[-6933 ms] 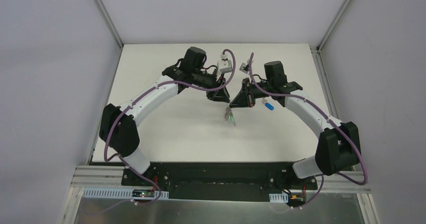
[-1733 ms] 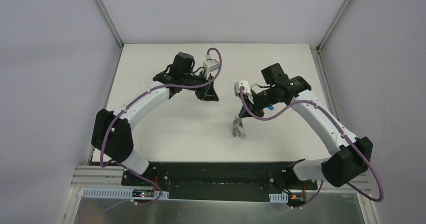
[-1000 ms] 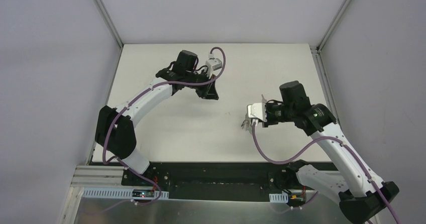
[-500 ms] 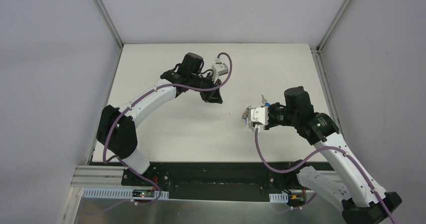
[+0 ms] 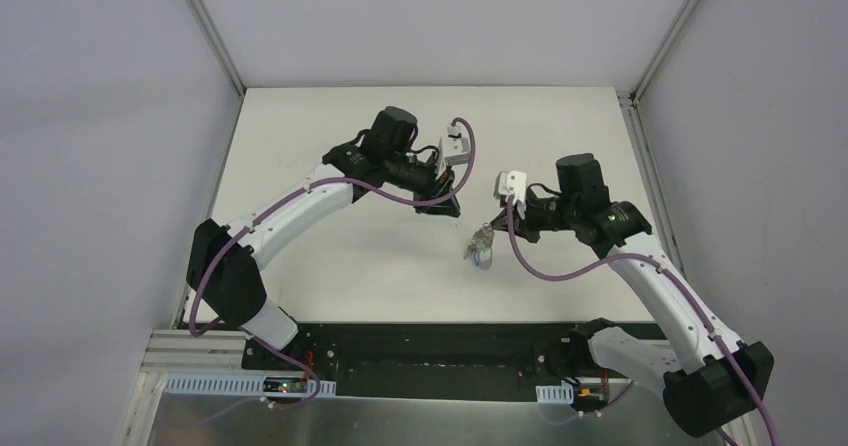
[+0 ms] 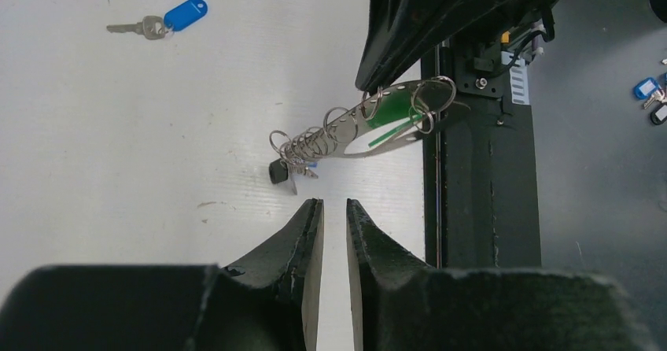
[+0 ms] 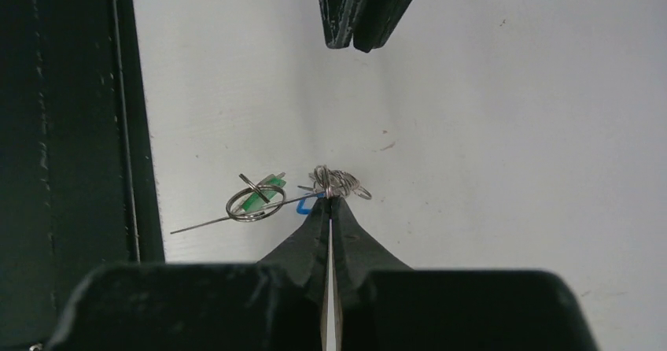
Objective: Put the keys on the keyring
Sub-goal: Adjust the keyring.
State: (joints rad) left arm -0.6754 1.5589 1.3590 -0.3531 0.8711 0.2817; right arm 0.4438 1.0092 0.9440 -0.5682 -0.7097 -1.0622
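A white worktop (image 5: 380,266) seen from above, with the two grippers meeting near its middle.

The right gripper (image 5: 497,229) is clamped tight on the keyring (image 5: 482,250). It pinches the ringed edge and holds the keyring up off the worktop, hanging at a tilt. The keyring is a pale grey oval loop with a row of small metal rings (image 6: 334,120) strung along one side. In the right wrist view the loop is seen edge-on, a thin line running left from the closed gripper.

A small black tag (image 6: 277,171) dangles at the keyring's lower end, close to the worktop. Whether it touches the surface cannot be told.

The green key (image 6: 391,108) shows its green plastic head against the upper end of the keyring, with one metal ring lying across it. Whether it is actually threaded on cannot be told.

The blue key (image 6: 169,22) lies flat on the worktop well apart from the keyring — up and to the left of it in the left wrist view. Its blue head and short silver blade are both in plain sight.

The left gripper (image 6: 334,209) sits near the keyring and points toward it without touching. Its two black fingers are parted by only a narrow slit, and it holds nothing.
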